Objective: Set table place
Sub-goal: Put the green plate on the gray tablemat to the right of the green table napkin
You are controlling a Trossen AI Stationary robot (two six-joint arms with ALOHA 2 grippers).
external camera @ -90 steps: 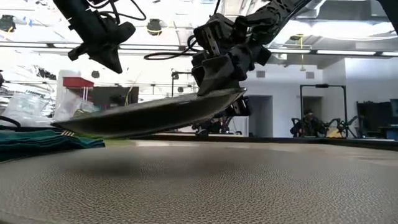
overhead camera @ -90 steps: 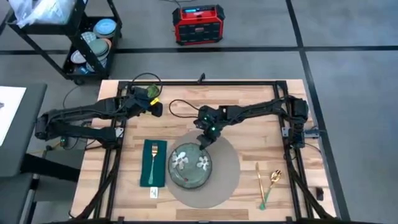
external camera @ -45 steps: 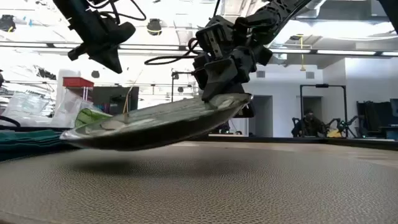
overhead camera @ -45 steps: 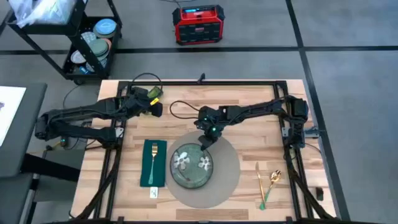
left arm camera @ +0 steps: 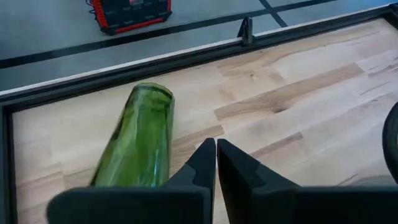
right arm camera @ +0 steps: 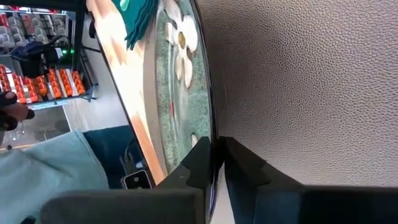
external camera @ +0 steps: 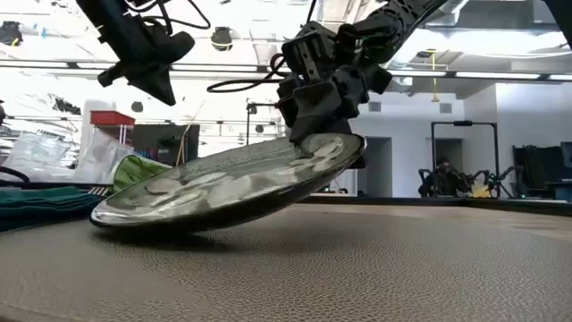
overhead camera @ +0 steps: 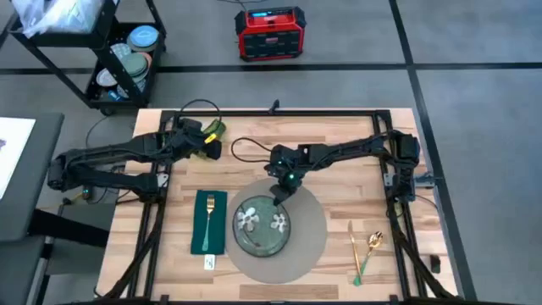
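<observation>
A dark green-grey floral plate (overhead camera: 261,224) sits tilted over the round grey placemat (overhead camera: 312,241) on the wooden table (overhead camera: 356,161). In the low view the plate's (external camera: 228,188) left edge rests on the placemat (external camera: 357,268) and its right rim is raised. My right gripper (overhead camera: 282,190) is shut on that raised rim. My left gripper (overhead camera: 212,149) is shut at the table's far left, beside a green glass (left arm camera: 140,146) lying on its side, and touches nothing. My right gripper pinches the plate's far right rim (right arm camera: 210,134) between its two fingers, one on the upper face and one beneath. The fingers (external camera: 313,121) come slanting down from the far side. The plate hangs tilted, its opposite edge (external camera: 112,215) down on the placemat.
A dark green napkin (overhead camera: 209,229) with a gold fork (overhead camera: 209,212) lies left of the placemat. A gold knife (overhead camera: 351,241) and spoon (overhead camera: 370,250) lie at its right. A black cart (overhead camera: 127,55) and a red box (overhead camera: 269,32) stand beyond the far edge.
My right gripper has come down a little with the plate, staying shut on its rim. The plate, lifted clear a second ago, has tipped further and its left edge now rests on the placemat, while the held rim stays raised.
</observation>
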